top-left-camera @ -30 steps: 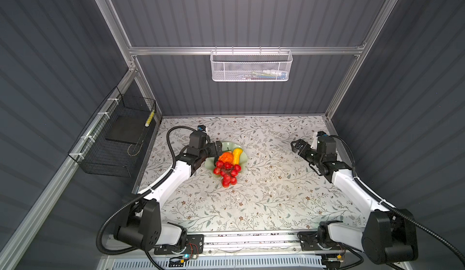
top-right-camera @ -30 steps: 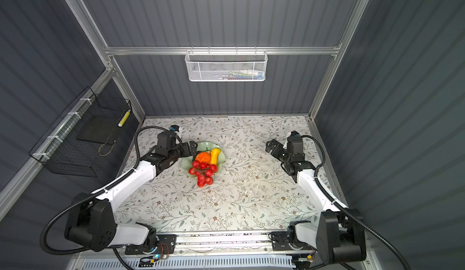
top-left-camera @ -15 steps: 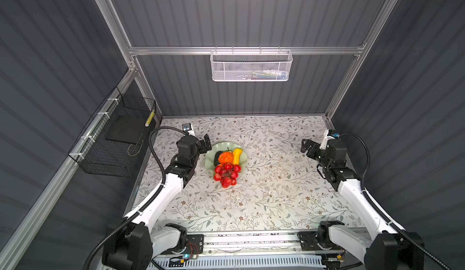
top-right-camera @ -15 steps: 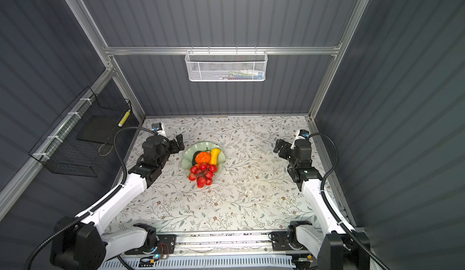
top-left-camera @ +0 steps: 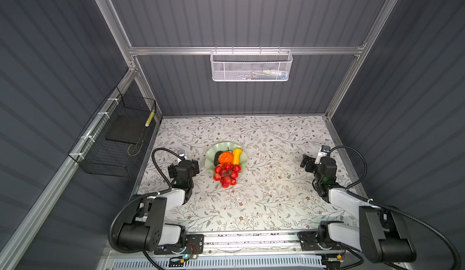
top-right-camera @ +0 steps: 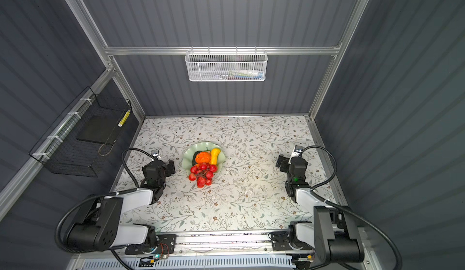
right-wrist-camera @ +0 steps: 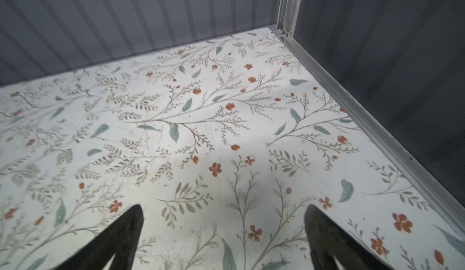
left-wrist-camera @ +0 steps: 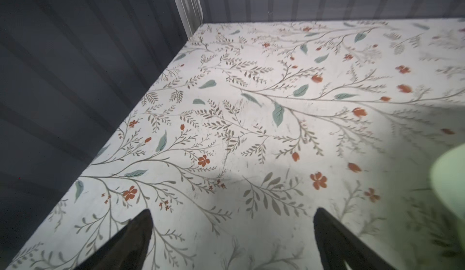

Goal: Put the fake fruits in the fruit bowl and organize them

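Nearest the camera, both my arms are folded back more tightly than a second ago, upper links lying low along the front rail and forearms angled up over the floral worktop (top-left-camera: 251,206). A second ago my left end effector (top-left-camera: 184,167) was right at the bowl's left rim. It has since drawn back and now hangs just left of the bowl, clear of it, jaws spread wide and empty. In the left wrist view (left-wrist-camera: 232,212) only bare worktop lies between the fingertips, with a sliver of the bowl's edge (left-wrist-camera: 450,180) off to one side. My right end effector (top-left-camera: 313,162) has also pulled back toward the right edge, well apart from the bowl. It is likewise released, with nothing between its jaws in the right wrist view (right-wrist-camera: 224,208).

Between the two, left of centre, sits the fruit bowl (top-left-camera: 210,155). The fruits have not shifted. The bunch of red grapes (top-left-camera: 226,174) spills over the near rim onto the worktop. Behind it, inside, the large orange (top-left-camera: 224,157) sits between the dark avocado-like oval (top-left-camera: 217,157) and the yellow-orange squash piece (top-left-camera: 237,154).
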